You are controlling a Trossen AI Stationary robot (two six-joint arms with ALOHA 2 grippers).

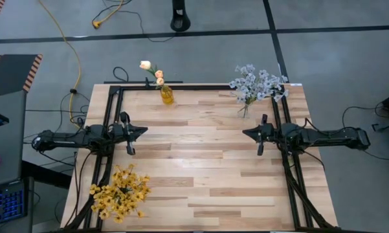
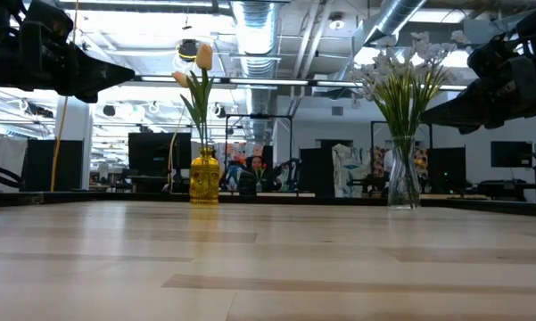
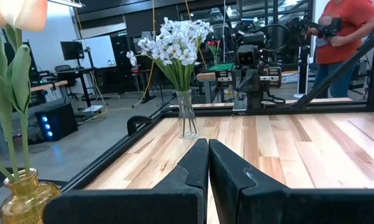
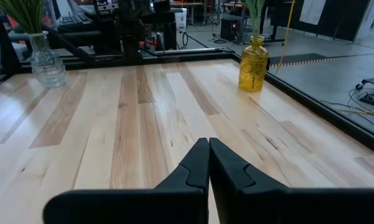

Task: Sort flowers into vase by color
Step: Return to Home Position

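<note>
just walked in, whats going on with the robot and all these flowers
Nothing is being handled right now. The left gripper and right gripper hang over the table facing each other, both shut and empty. The flowers look sorted: peach tulips in a yellow vase and white flowers in a clear vase at the far edge, yellow flowers bunched at the left arm's near corner.

Wood table [image 1: 200, 162], yellow vase [image 1: 167, 96], 1 clear vase [image 3: 187, 118]

Table [image 1: 200, 149] showing pale wood planks, smooth w/ satin sheen. Yellow vase [image 2: 204, 178] reading as glossy amber glass; clear vase [image 2: 403, 183] shining transparent glass. Left claw [image 3: 208, 168], right claw [image 4: 209, 165] looking matt blk plastic.
</note>
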